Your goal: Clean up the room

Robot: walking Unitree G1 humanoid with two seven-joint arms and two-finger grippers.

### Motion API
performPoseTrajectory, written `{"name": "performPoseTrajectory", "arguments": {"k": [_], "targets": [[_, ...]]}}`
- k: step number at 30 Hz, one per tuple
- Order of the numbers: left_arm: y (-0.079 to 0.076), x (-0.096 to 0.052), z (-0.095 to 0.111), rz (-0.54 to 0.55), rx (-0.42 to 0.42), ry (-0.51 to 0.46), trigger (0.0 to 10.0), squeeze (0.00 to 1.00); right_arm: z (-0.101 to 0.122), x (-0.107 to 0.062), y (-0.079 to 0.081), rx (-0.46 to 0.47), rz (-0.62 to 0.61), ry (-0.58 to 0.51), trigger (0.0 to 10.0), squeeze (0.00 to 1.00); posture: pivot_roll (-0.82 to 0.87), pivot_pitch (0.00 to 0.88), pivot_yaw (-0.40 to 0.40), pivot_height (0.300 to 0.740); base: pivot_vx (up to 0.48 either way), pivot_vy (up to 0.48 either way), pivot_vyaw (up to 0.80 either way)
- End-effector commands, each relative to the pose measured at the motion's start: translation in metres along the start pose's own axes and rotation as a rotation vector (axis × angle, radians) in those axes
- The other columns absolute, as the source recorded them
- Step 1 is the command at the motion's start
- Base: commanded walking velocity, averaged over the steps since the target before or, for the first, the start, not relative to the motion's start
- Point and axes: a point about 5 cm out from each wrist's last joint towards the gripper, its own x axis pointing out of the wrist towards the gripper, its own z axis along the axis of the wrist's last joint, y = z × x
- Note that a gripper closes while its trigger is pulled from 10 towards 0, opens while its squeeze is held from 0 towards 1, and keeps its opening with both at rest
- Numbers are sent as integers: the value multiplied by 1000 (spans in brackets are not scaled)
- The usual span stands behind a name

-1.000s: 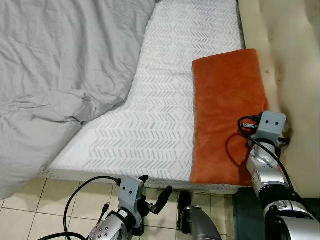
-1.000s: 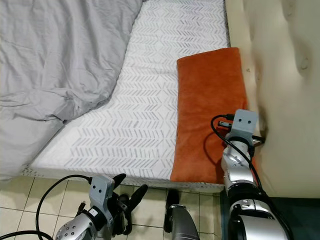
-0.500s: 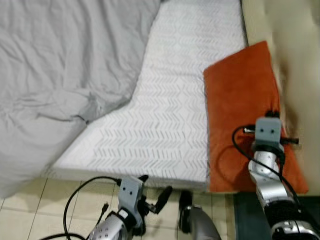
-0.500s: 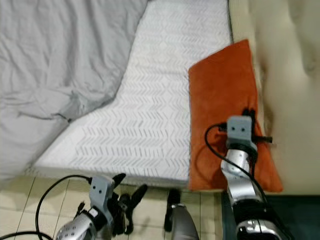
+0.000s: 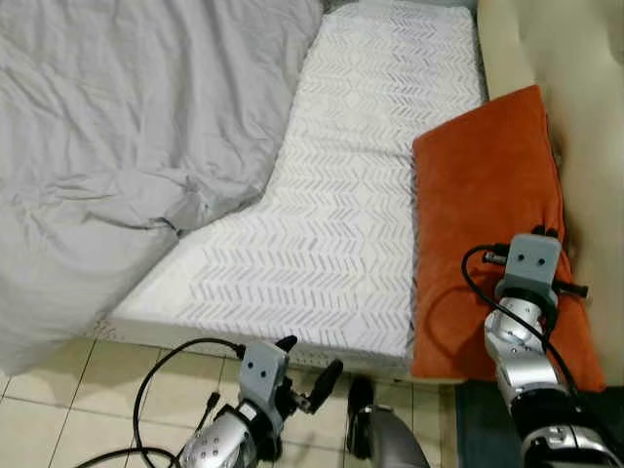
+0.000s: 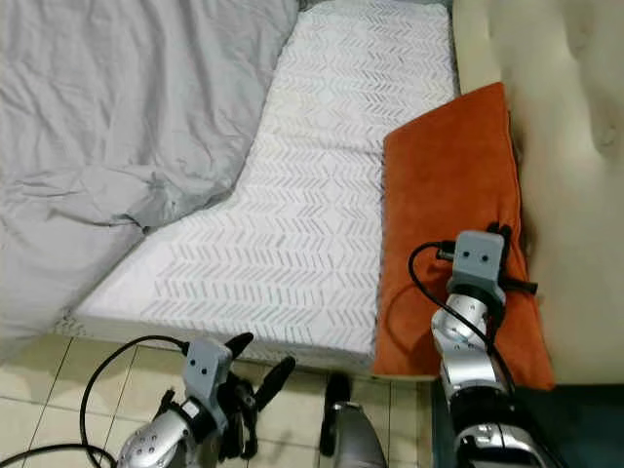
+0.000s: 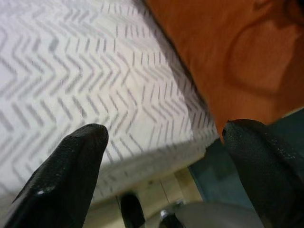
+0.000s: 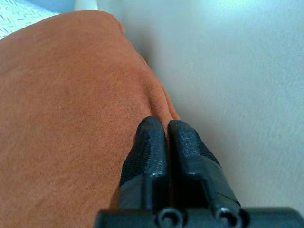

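We see the orange pillow (image 5: pixel 492 214) at 3 o'clock on the bed (image 5: pixel 341 195), against the headboard (image 5: pixel 575 88). Our right gripper (image 8: pixel 167 133) presses its 2 fingers together on the pillow's edge by the headboard. Our left gripper (image 5: pixel 307 375) hangs at 6 o'clock over the floor (image 5: pixel 49 409), fingers spread. A grey duvet (image 5: pixel 127 127) lies at 10 o'clock.

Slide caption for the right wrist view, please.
Right gripper pinches the edge of the orange pillow beside the cream padded headboard.
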Motion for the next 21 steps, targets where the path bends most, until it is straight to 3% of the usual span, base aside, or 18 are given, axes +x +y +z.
{"name": "performPoseTrajectory", "arguments": {"k": [1, 8, 10, 14, 15, 21], "targets": [[-4, 1, -7, -31, -15, 16, 10000, 0, -28, -4, -23, 10, -146, 152, 0, 0, 49, 458, -135, 740, 0, 0, 0], [-3, 10, -1, -52, 19, -14, 10000, 0, -28, -6, -7, 29, -106, 188, 0, 0, 51, 460, -132, 740, 0, 0, 0], [-1, 11, -1, -51, 30, -19, 10000, 0, -31, -6, -5, 36, -107, 220, 10000, 0, 50, 461, -132, 740, 0, 0, 0], [2, 12, 0, -45, 37, -21, 10000, 0, -31, -6, -4, 38, -102, 226, 10000, 0, 50, 461, -132, 740, 0, 0, 0], [3, 12, 1, -41, 40, -25, 10000, 0, -30, -4, -2, 48, -82, 216, 10000, 1000, 49, 465, -134, 740, 0, 0, 0], [1, 11, 0, -38, 44, -31, 10000, 0, -22, -2, 2, 82, -59, 182, 10000, 1000, 49, 468, -133, 740, 0, 0, 0]]}}
